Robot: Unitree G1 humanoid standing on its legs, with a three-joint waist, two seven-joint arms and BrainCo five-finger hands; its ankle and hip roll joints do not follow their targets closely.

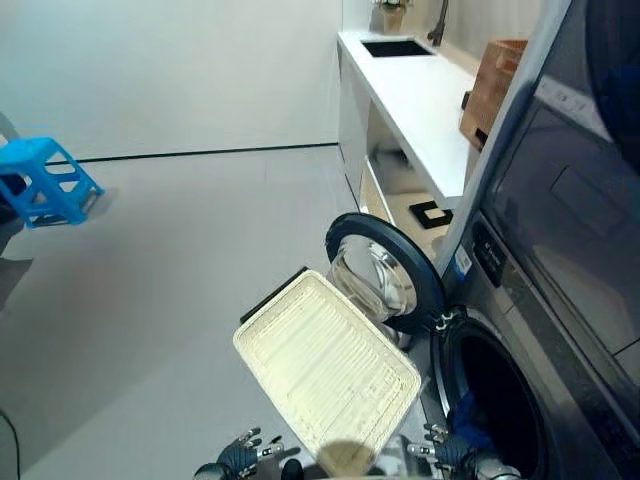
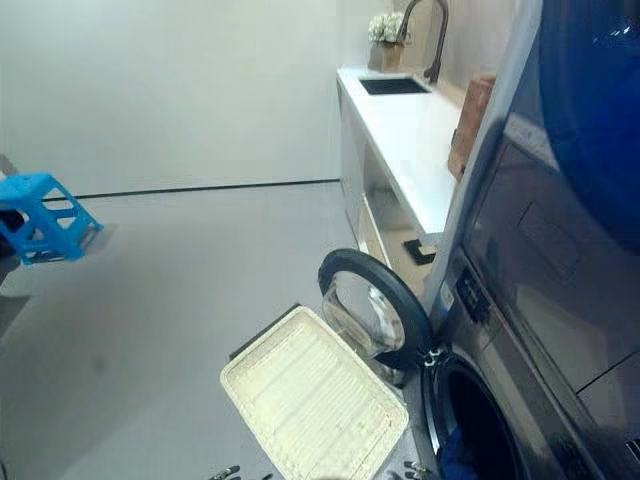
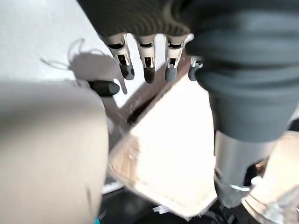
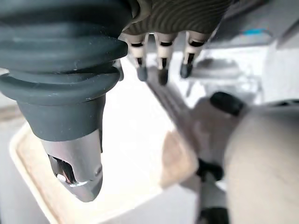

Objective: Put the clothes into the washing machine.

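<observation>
A cream laundry basket (image 1: 325, 365) lies tilted in front of the washing machine (image 1: 560, 300), its ribbed inside bare. The round door (image 1: 385, 272) stands open to the left of the dark drum opening (image 1: 495, 395). Blue clothing (image 1: 468, 415) lies inside the drum at its lower edge. My left hand (image 1: 240, 458) is at the basket's near left edge and my right hand (image 1: 450, 452) at its near right edge. In the wrist views the left hand's fingers (image 3: 147, 65) and the right hand's fingers (image 4: 161, 65) hang beside the basket's edges, holding nothing.
A blue plastic stool (image 1: 45, 180) stands far left on the grey floor. A white counter (image 1: 410, 90) with a sink and a wooden box (image 1: 492, 85) runs along the right, behind the machine. A small black item (image 1: 432, 213) lies on the shelf under it.
</observation>
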